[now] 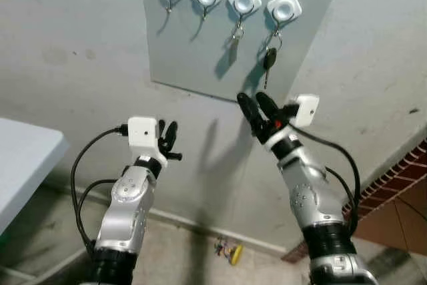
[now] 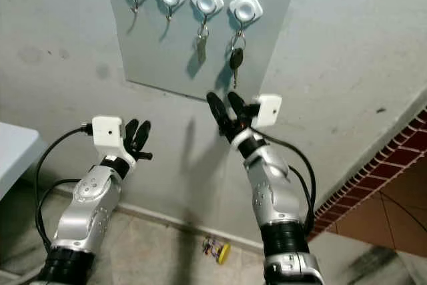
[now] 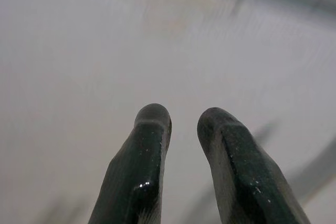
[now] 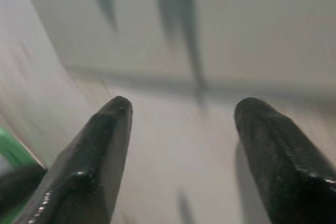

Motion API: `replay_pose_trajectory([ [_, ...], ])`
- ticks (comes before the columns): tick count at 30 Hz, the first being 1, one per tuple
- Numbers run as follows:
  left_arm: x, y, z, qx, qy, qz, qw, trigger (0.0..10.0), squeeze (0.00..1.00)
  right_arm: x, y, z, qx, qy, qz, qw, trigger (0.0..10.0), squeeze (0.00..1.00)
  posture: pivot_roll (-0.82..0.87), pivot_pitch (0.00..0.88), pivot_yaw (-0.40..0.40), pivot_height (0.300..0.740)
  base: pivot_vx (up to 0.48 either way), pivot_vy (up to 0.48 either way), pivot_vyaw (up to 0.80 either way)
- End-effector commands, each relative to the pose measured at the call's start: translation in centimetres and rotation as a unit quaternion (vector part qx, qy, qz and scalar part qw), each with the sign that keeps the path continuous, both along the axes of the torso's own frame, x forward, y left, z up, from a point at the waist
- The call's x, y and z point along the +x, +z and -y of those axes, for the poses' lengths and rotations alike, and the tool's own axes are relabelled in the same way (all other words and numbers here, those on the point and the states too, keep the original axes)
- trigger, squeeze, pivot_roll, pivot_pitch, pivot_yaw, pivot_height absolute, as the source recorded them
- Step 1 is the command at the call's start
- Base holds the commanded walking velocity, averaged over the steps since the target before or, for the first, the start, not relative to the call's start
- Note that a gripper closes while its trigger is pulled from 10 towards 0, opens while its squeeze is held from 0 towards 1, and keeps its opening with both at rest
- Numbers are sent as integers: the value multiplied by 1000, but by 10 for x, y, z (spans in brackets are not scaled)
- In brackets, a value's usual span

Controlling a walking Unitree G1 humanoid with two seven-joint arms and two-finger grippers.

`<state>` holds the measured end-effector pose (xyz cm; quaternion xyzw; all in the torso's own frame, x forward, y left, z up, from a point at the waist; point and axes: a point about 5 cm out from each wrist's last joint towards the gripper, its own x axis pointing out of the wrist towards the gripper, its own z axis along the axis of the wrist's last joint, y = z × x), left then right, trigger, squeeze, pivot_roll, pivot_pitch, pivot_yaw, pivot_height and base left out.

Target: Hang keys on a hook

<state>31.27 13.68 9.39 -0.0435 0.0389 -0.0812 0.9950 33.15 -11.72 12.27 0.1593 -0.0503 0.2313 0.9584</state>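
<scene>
Black-headed key (image 1: 269, 60) hangs on rightmost white square hook (image 1: 284, 7); right gripper (image 1: 256, 106) released below, left gripper (image 1: 169, 133) parted, empty.

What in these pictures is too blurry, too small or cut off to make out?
- Small yellow object on the floor, head views: too small to identify.
- Panel in the right wrist view: blurred, only dark streaks.
- White table, left eye view: cut by the left edge.
- Wall, left wrist view: featureless blur.

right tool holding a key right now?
No: the right tool is open and empty below the board, while the black-headed key hangs from the rightmost hook.
</scene>
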Motion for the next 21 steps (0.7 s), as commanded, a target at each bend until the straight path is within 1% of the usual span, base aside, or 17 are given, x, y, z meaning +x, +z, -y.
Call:
replay_pose_trajectory([
  [1, -4, -23, 0, 22, 7, -26, 999, 10000, 0, -7, -28, 9, -48, -20, -34, 998, 10000, 1000, -32, 18, -44, 740, 0, 0, 0],
  [2, -6, -31, 0, 38, 6, -32, 999, 10000, 0, -11, -39, 12, -59, -29, -48, 997, 10000, 1000, -36, 15, -40, 740, 0, 0, 0],
  [3, -11, -48, -2, 61, 6, -50, 997, 10000, 0, -18, -60, 20, -91, -52, -80, 991, 10000, 1000, -41, 12, -37, 740, 0, 0, 0],
  [4, -12, -53, -2, 65, 6, -60, 996, 10000, 0, -21, -67, 23, -102, -58, -92, 989, 10000, 1000, -41, 12, -37, 740, 0, 0, 0],
  [6, -15, -65, -3, 23, 2, -92, 995, 10000, 0, -26, -80, 27, -118, -66, -116, 984, 10000, 1000, -47, 2, -32, 740, 0, 0, 0],
  [7, -18, -72, -3, 27, -1, -105, 994, 10000, 0, -31, -90, 30, -126, -72, -136, 980, 10000, 1000, -48, 0, -29, 740, 0, 0, 0],
  [10, -32, -97, -3, 30, -26, -159, 986, 10000, 0, -49, -121, 44, -151, -111, -213, 959, 10000, 1000, -60, 0, -19, 740, 0, 0, 0],
  [11, -32, -97, -3, 30, -26, -159, 986, 10000, 0, -49, -121, 44, -151, -111, -213, 959, 10000, 1000, -60, 0, -19, 740, 0, 0, 0],
  [12, -41, -107, -2, 28, -43, -181, 982, 10000, 0, -60, -134, 48, -170, -117, -242, 948, 10000, 1000, -63, 0, -17, 740, 0, 0, 0],
  [13, -44, -111, -1, 31, -50, -191, 980, 10000, 0, -65, -140, 51, -185, -123, -256, 941, 10000, 1000, -61, 0, -15, 740, 0, 0, 0],
  [14, -50, -119, -2, 34, -52, -210, 976, 10000, 0, -72, -148, 54, -203, -127, -272, 932, 10000, 1000, -62, 0, -13, 740, 0, 0, 0],
  [15, -54, -123, -2, 37, -51, -224, 972, 10000, 0, -77, -152, 56, -214, -129, -282, 926, 10000, 1000, -62, 0, -13, 740, 0, 0, 0],
  [16, -60, -129, -2, 49, -59, -239, 968, 10000, 0, -84, -159, 58, -233, -128, -298, 917, 10000, 1000, -67, 0, -13, 740, 0, 0, 0],
  [17, -67, -135, -2, 60, -67, -254, 963, 10000, 0, -93, -166, 59, -241, -122, -318, 909, 10000, 1000, -66, 0, -13, 740, 0, 0, 0],
  [18, -72, -139, -2, 68, -72, -265, 959, 10000, 0, -99, -172, 59, -239, -118, -334, 904, 10000, 1000, -68, 0, -13, 740, 0, 0, 0],
  [21, -87, -151, -6, 64, -61, -306, 948, 10000, 0, -120, -186, 65, -251, -122, -374, 884, 10000, 1000, -71, 0, -12, 740, 0, 0, 0],
])
